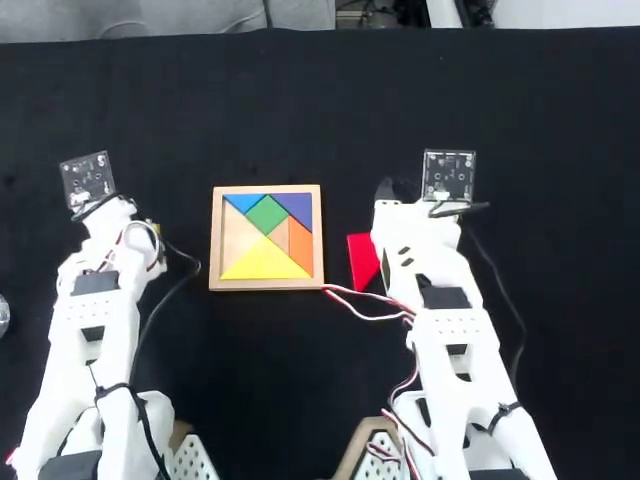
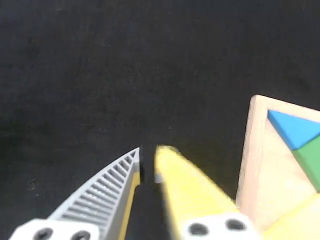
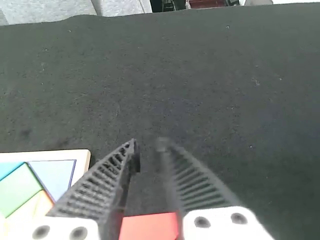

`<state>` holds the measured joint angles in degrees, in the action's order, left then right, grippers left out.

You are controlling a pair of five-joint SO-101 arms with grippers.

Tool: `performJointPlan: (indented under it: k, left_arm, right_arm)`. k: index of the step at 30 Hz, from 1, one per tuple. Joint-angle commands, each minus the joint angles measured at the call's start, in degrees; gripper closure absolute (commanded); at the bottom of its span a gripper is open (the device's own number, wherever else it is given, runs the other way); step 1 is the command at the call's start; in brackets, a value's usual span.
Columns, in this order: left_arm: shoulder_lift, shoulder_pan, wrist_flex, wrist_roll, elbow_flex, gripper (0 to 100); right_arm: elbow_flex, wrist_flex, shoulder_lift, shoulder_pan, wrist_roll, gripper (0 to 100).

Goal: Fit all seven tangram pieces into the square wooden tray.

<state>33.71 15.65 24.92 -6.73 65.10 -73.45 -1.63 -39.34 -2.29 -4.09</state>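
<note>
The square wooden tray (image 1: 215, 275) lies mid-table and holds blue (image 1: 240, 201), green (image 1: 266, 213), purple (image 1: 297, 205), orange (image 1: 302, 240) and yellow (image 1: 264, 262) pieces; wood shows on its left side. A red piece (image 1: 360, 258) rests on the cloth just right of the tray, partly under my right arm, and shows below that arm's wrist (image 3: 149, 225). My right gripper (image 3: 146, 146) hangs over bare cloth beyond the red piece, slightly open with nothing held. Left of the tray (image 2: 252, 160), my left gripper (image 2: 150, 150) is slightly open and holds nothing.
Black cloth covers the table, with free room behind and in front of the tray. Red and white cables (image 1: 360, 302) run from the tray's near right corner to the right arm. Square camera boards (image 1: 448, 175) stand on both arms.
</note>
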Motion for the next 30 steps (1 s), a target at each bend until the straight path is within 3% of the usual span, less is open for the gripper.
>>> performJointPlan:
  k: [1, 4, 8, 11, 15, 24, 25, 27, 28, 30]
  left_arm:
    - [-0.1, 0.7, -1.4, -0.5, -3.0, 85]
    - [-0.2, 0.3, -2.1, -0.6, -2.8, 81]
    - [-3.0, -1.6, -2.3, -0.6, -3.2, 79]
    - [-6.9, -2.7, -2.5, -0.6, -4.7, 79]
    - [-12.6, -2.7, -2.3, -0.6, -7.9, 79]
    - [-17.1, -2.9, -2.1, -0.3, -9.9, 79]
    - [-17.1, -2.9, -2.1, -0.3, -9.9, 79]
    - [-17.1, -3.0, -2.2, -0.3, -9.9, 79]
    - [-17.1, -3.5, -2.3, -0.2, -9.8, 79]
    - [-17.1, -4.6, -2.3, -0.1, -9.5, 79]
  right_arm:
    - [2.1, 0.7, 0.0, 0.8, -0.8, 72.0]
    - [2.2, 0.4, 0.0, 0.8, 0.5, 72.1]
    - [6.0, -5.1, 0.0, 1.1, 5.0, 99.7]
    - [11.0, -10.9, 0.7, 2.6, 5.5, 89.0]
    - [25.8, -27.4, 10.8, 3.0, 14.2, 91.6]
    - [46.5, -35.9, 36.4, 5.2, 14.8, 80.0]
    - [48.0, -37.2, 37.6, 5.2, 15.2, 82.2]
    - [50.9, -38.7, 40.0, 5.4, 18.4, 97.3]
    - [51.8, -38.9, 41.2, 5.5, 19.2, 99.0]
    - [53.4, -39.0, 43.8, 5.6, 19.3, 91.8]
